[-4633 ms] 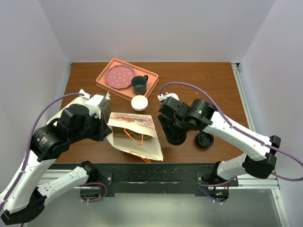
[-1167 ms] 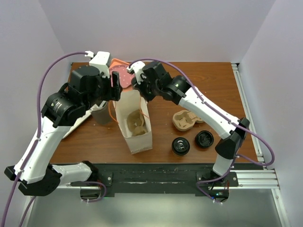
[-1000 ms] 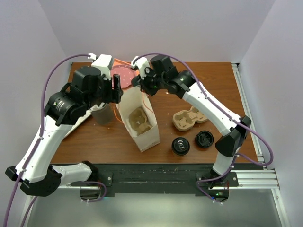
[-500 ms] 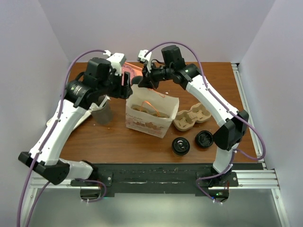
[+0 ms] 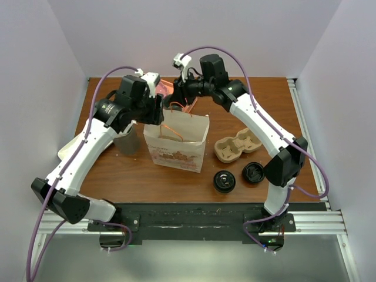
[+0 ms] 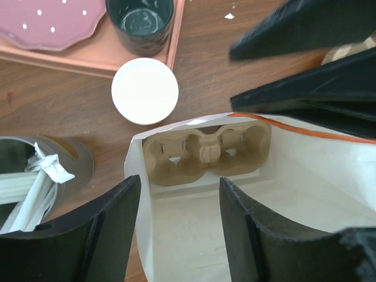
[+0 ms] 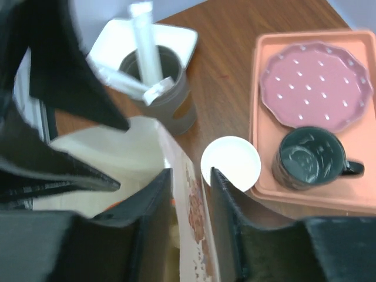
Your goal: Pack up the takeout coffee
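The takeout coffee (image 5: 224, 181), a cup under a black lid, stands on the table near the front, right of the paper bag (image 5: 176, 147). The bag stands upright and open, printed side facing front. A cardboard cup carrier (image 6: 205, 150) lies inside it. My left gripper (image 6: 179, 182) hangs open over the bag's left end, its fingers either side of that wall. My right gripper (image 7: 191, 176) is open over the bag's back rim, with the printed wall (image 7: 197, 235) loose between its fingers. Neither gripper is near the coffee.
A second cup carrier (image 5: 235, 147) and a loose black lid (image 5: 254, 172) lie right of the bag. A grey cup of wrapped utensils (image 5: 126, 141) stands to its left. Behind it are a white lid (image 6: 144, 91) and an orange tray (image 7: 254, 117) holding a green mug (image 7: 305, 158) and pink plate (image 7: 315, 82).
The bag has swung round and now stands square with its printed face to the front. My right gripper is now partly open around the bag's rim. Both arms shifted toward the back.
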Action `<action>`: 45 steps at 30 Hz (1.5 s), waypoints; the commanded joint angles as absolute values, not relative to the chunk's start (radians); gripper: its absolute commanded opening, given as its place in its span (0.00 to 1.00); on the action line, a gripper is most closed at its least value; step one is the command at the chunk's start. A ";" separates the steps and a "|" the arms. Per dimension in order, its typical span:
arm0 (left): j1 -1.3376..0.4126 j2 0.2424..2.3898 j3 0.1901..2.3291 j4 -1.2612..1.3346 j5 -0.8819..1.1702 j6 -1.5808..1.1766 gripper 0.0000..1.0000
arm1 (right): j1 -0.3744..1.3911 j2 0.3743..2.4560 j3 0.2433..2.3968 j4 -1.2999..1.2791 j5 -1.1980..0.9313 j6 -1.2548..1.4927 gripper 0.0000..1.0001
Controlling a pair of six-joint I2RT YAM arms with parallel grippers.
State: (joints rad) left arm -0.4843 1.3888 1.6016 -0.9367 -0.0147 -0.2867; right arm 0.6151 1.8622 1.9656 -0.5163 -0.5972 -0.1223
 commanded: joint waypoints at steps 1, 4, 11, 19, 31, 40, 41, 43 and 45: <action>-0.477 1.364 1.565 -0.913 -0.051 -0.322 0.58 | 0.615 1.781 2.023 -0.481 -0.245 0.166 0.47; -0.476 1.344 1.562 -0.914 -0.051 -0.330 0.60 | 0.614 1.764 2.110 -0.638 -0.036 0.312 0.50; -0.474 1.364 1.729 -1.008 -0.129 -0.356 0.68 | 0.614 1.715 2.191 -1.041 0.075 0.567 0.53; -0.471 1.341 1.760 -1.088 -0.225 -0.374 0.68 | 0.618 1.592 2.005 -1.155 0.026 0.617 0.54; -0.443 1.413 1.628 -1.023 -0.178 -0.413 0.61 | 0.629 1.710 2.005 -1.115 0.049 0.560 0.43; -0.439 1.336 1.553 -0.907 0.013 -0.373 0.00 | 0.637 1.619 1.890 -0.941 0.060 0.443 0.00; -0.439 1.294 1.527 -0.890 0.067 -0.374 0.00 | 0.638 1.593 1.855 -0.852 0.055 0.437 0.00; -0.439 1.250 1.516 -0.873 0.080 -0.393 0.00 | 0.643 1.515 1.774 -0.781 0.055 0.422 0.00; -0.439 1.180 1.480 -0.891 0.086 -0.417 0.14 | 0.647 1.467 1.706 -0.715 0.054 0.391 0.00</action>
State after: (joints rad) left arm -0.4450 1.3178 1.5135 -0.9474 -0.0059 -0.3855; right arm 0.6334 1.6100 1.7813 -0.9413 0.0582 0.4614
